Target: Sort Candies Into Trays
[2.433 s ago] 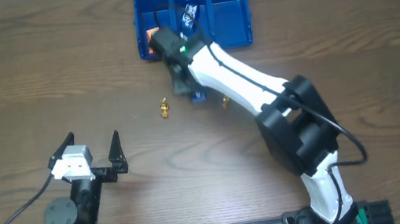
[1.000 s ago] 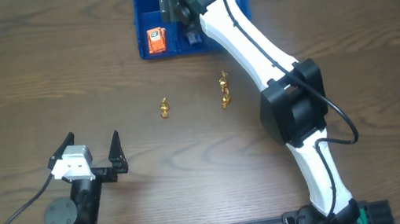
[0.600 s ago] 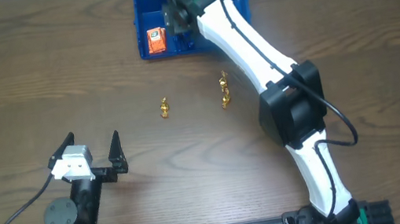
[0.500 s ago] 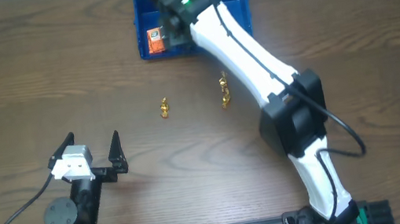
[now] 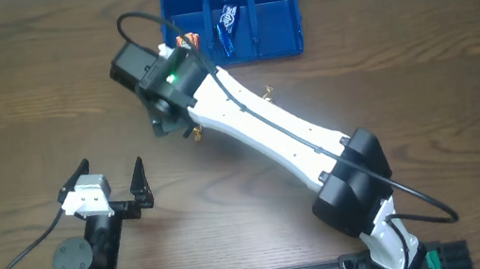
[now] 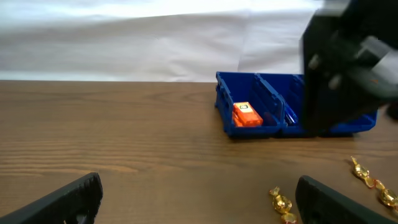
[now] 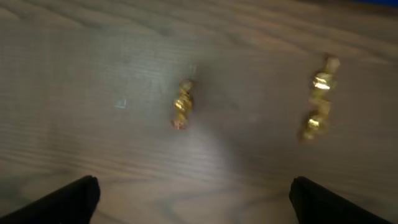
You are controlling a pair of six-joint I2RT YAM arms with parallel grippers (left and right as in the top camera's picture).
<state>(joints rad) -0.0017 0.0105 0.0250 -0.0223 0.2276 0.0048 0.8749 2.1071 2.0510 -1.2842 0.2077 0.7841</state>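
Your right fingers (image 7: 68, 202) hung released and empty over the table (image 5: 14, 92). A single gold candy (image 7: 182, 104) lay on the wood just ahead of the gap between them, and a pair of gold candies (image 7: 318, 99) lay farther off, ahead of one fingertip. Your left fingers (image 6: 68, 199) were also spread wide, grasping nothing. Well ahead of them sat the blue tray (image 6: 261, 130), with an orange candy (image 6: 247, 114) in its end compartment and a blue-wrapped candy (image 5: 226, 20) in the middle one.
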